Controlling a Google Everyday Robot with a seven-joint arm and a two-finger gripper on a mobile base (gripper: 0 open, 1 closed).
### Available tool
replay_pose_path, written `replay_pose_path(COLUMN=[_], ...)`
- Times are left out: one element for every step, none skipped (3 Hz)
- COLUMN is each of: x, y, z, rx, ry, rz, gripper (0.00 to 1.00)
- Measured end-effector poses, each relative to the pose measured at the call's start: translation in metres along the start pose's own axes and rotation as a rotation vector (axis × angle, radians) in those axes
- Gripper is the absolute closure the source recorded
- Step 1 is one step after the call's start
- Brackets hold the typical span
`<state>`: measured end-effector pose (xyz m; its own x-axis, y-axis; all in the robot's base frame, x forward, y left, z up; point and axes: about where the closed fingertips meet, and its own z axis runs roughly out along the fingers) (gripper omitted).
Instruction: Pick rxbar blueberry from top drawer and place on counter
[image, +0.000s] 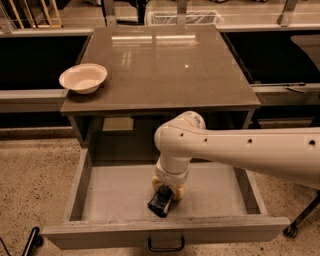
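Note:
The top drawer (100, 200) is pulled out below the counter (165, 65). The rxbar blueberry (160, 204), a dark navy bar, lies on the drawer floor near the front panel, about mid-width. My gripper (168, 193) reaches down into the drawer from the right on a thick white arm. It sits right over the bar's back end and touches or nearly touches it. The wrist hides part of the bar.
A cream bowl (83, 78) stands on the counter's left edge. The drawer's front panel carries a dark pull handle (166, 246). Long grey side ledges (30, 95) run left and right of the counter. A dark leg with a wheel (295, 227) stands at the right.

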<state>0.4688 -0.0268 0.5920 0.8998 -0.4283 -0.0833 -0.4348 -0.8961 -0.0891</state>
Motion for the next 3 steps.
replay_pose_path(x=[-0.001, 0.002, 0.018], y=[-0.002, -0.01, -0.033], z=[0.0, -0.006, -0.072], rx=[-0.001, 0.04, 0.202], ry=[-0.006, -0.083, -0.224], rz=[-0.006, -0.018, -0.078], gripper=[0.96, 1.0, 1.0])
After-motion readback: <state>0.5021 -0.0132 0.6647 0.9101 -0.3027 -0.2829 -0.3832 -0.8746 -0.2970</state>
